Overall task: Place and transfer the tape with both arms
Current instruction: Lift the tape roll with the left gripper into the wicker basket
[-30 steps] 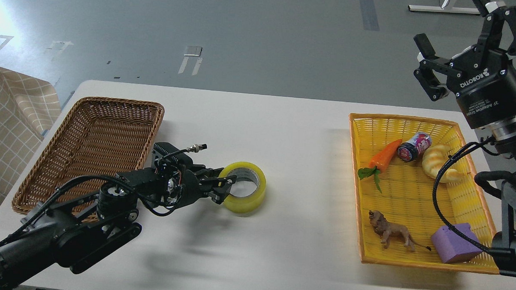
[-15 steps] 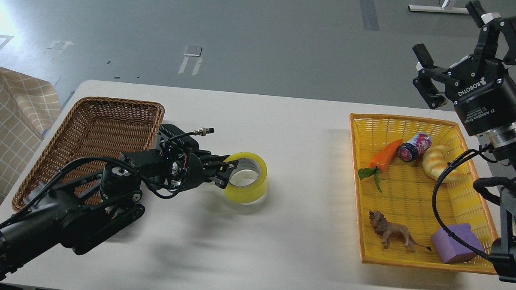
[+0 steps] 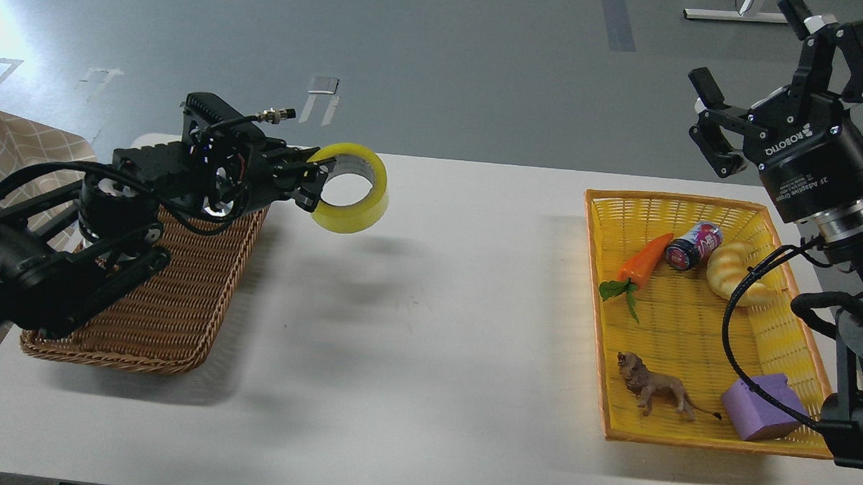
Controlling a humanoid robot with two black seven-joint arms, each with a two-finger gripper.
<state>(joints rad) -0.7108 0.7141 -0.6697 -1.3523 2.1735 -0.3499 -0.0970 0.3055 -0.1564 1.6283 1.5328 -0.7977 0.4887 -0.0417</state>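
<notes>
Tape [image 3: 350,189] is now riding clear above the tabletop [image 3: 428,328], left pincer [image 3: 313,183] gripping its wall; I'm carrying it basketward; right pincer [image 3: 771,64] is waiting spread.

You have one tape roll [image 3: 350,188], two baskets, two grippers, one carrot [image 3: 643,259], one can [image 3: 692,244], one croissant [image 3: 734,272], one lion [image 3: 654,391], one purple block [image 3: 762,407].

Left end effector [image 3: 310,182] grips tape [image 3: 352,189] above the table [image 3: 436,307]
</notes>
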